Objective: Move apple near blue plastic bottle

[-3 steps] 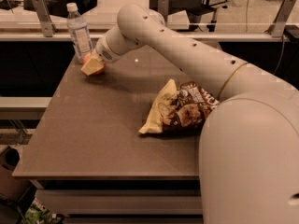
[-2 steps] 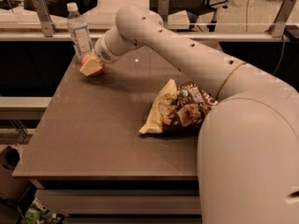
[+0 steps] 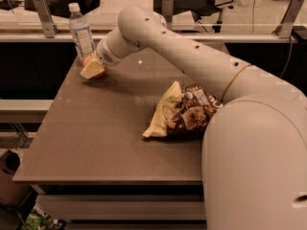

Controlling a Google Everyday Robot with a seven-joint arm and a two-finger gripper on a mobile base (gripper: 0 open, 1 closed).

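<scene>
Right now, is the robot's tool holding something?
The tool: down at the apple by the blue plastic bottle; open or closed cannot be told.

The table point(image 3: 96, 138) bears the blue plastic bottle point(image 3: 81, 35) upright at its far left corner, and just in front of the bottle, close beside it, is the apple point(image 3: 86, 60), with the gripper point(image 3: 93, 70) down on it at the table surface. The arm point(image 3: 192, 56) reaches there from the near right, crossing above the far half of the table. A chip bag point(image 3: 184, 111) lies right of centre, well apart from apple and bottle, in front of the arm and next to the robot's body point(image 3: 254, 166).
</scene>
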